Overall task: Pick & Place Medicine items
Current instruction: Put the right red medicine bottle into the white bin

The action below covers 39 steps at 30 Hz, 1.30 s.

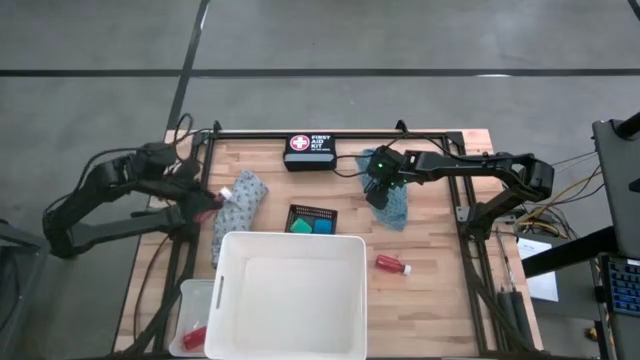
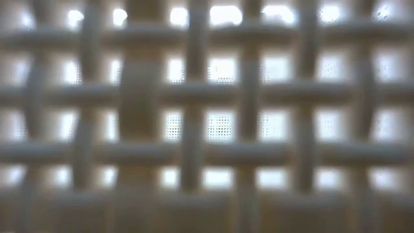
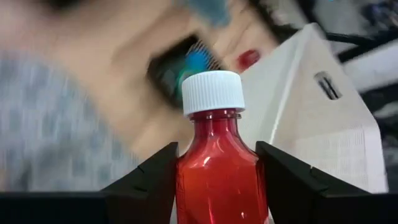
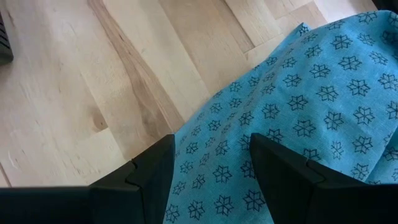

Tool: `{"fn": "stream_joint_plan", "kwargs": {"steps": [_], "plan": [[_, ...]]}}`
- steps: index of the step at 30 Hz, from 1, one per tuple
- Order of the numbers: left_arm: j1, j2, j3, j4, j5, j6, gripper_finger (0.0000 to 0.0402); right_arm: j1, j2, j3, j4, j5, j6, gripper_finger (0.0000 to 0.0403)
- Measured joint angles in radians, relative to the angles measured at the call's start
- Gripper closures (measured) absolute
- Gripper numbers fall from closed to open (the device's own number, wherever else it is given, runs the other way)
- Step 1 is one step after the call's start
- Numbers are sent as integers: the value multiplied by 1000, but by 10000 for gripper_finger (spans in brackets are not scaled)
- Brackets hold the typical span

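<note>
Overhead, the wooden table carries two cloths: a grey patterned cloth near the left side and a teal cloth right of centre. Red bottles with white caps number three in this view: one lying alone on the table right of the white tub, one in a small clear container at the tub's left corner, and one held at the left gripper, just beside the grey cloth. A black mesh tray behind the tub holds two small tubs, one green and one blue. One first aid kit case lies at the far edge. The right gripper sits over the teal cloth's far end. Low view: only a blurred white lattice fills the frame. Left wrist view: the jaws are closed on the red bottle, gripping its body on both sides, cap upward. Right wrist view: the jaws stand apart, both fingers over the teal cloth, with cloth showing between them; contact cannot be told.
</note>
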Motion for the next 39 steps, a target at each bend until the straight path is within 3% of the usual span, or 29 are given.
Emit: {"fn": "stream_joint_plan", "kwargs": {"steps": [9,13,19,24,30,39], "plan": [[-15,2,-31,470,-11,286,203,0,0,0,0,0,4,199],[-29,3,-136,776,-121,349,203,0,0,0,0,0,-1,199],[-82,27,-317,1127,-151,233,203,0,0,0,0,0,0,199],[-244,26,-381,1282,-193,237,203,0,0,0,3,0,3,199],[-494,27,-369,1275,-314,278,203,0,0,0,5,0,3,199],[-960,-22,-367,1208,-810,267,203,0,0,0,6,0,3,199]]}}
